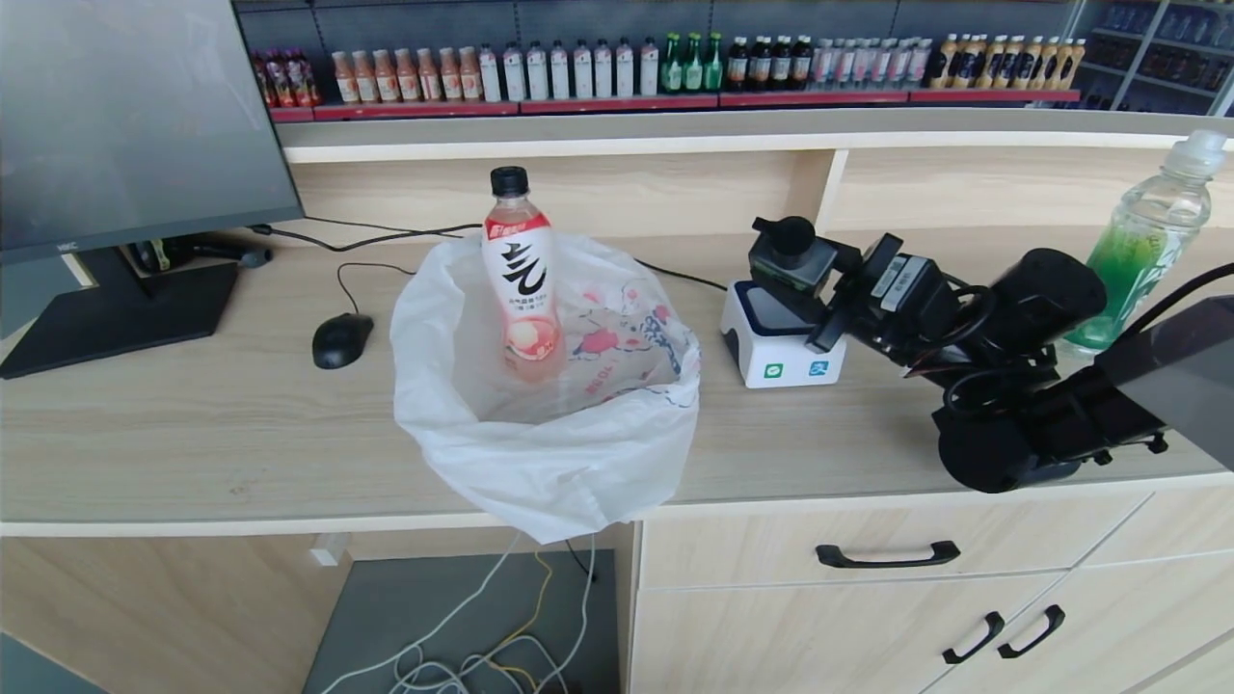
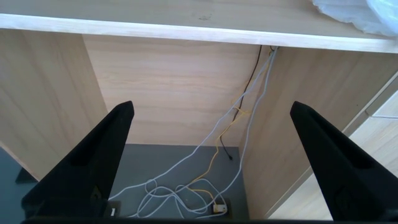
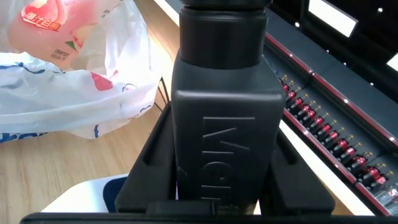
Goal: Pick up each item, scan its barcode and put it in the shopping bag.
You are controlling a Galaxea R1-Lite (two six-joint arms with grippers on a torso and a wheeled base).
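- Showed as a dark grey, square-shouldered bottle (image 3: 221, 124) with a black cap and raised lettering.
- Sat clamped in the right pincer (image 3: 219, 168), over the white scanner (image 1: 786, 361), right of the shopping bag (image 1: 540, 434).
- Left pincer (image 2: 211, 155): spread wide beneath the counter (image 2: 186, 25).

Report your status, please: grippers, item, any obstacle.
Left gripper open, below the counter edge. Right gripper shut on dark bottle, above scanner. Pink bottle stands in shopping bag. No obstacle seen between.
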